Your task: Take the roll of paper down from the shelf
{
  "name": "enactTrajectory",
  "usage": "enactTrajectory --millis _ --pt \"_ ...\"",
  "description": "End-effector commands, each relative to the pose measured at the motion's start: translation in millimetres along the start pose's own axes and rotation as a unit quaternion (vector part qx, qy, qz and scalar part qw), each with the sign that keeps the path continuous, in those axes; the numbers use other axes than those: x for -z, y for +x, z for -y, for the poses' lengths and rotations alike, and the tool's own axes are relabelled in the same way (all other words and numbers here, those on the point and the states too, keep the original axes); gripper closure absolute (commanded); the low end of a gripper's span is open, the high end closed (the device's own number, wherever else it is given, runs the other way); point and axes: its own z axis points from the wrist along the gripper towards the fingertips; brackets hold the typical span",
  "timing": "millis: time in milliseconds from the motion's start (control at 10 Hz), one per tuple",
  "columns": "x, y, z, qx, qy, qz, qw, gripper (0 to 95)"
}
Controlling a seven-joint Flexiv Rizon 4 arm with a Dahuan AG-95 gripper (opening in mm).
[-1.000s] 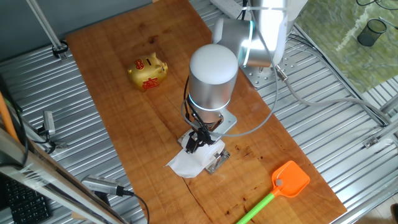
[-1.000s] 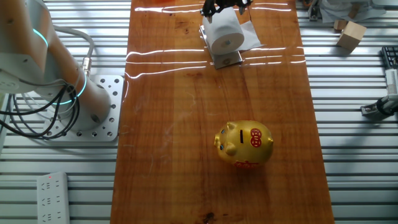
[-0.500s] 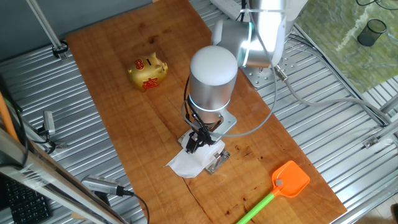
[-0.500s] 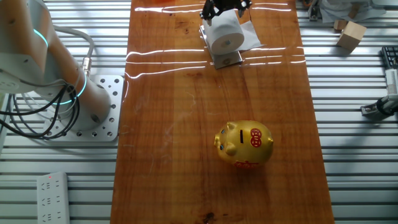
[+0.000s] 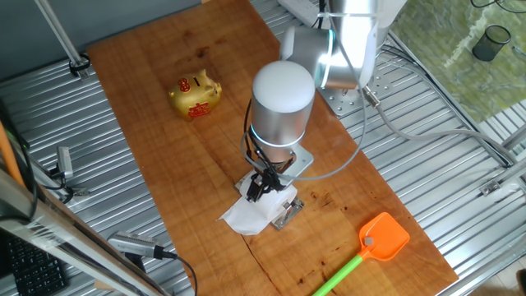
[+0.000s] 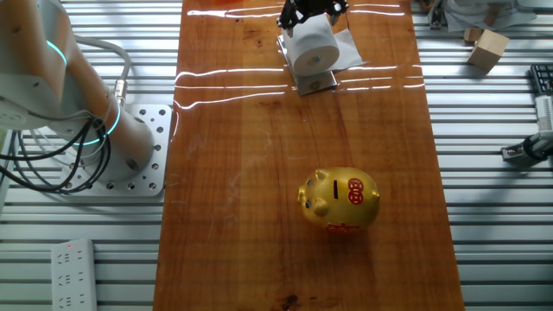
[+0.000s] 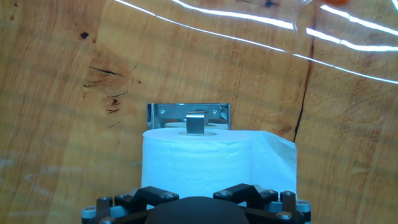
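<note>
The white roll of paper [image 7: 199, 160] sits on the small silver shelf [image 7: 188, 112] on the wooden table, with its tail of tissue [image 7: 277, 158] hanging to one side. In the other fixed view the roll [image 6: 313, 47] rests on the shelf [image 6: 316, 84] at the far end of the board. My gripper [image 6: 311, 10] is lowered over the roll with a black finger on either side of it. The roll looks round and unsquashed. In one fixed view the gripper [image 5: 261, 187] hides most of the roll, and the tissue tail [image 5: 245, 216] and shelf [image 5: 288, 212] show below it.
A golden piggy bank [image 5: 196, 96] stands further along the board, also seen in the other fixed view [image 6: 340, 199]. An orange-headed swatter [image 5: 383, 238] lies near the board's corner. A wooden block [image 6: 488, 47] sits off the board. Ribbed metal surrounds the board.
Almost nothing. The arm, the roll and the shelf stay where they were; the fingers beside the roll shift very slightly.
</note>
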Motion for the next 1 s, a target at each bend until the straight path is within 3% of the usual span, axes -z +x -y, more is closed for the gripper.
enactTrajectory --millis 100,1000 --pt "-0.4 0.7 -0.7 -0.004 0.001 -0.001 1.0 0.0" --pt "-3.3 2.9 7.2 -0.003 0.005 0.003 1.0 0.0"
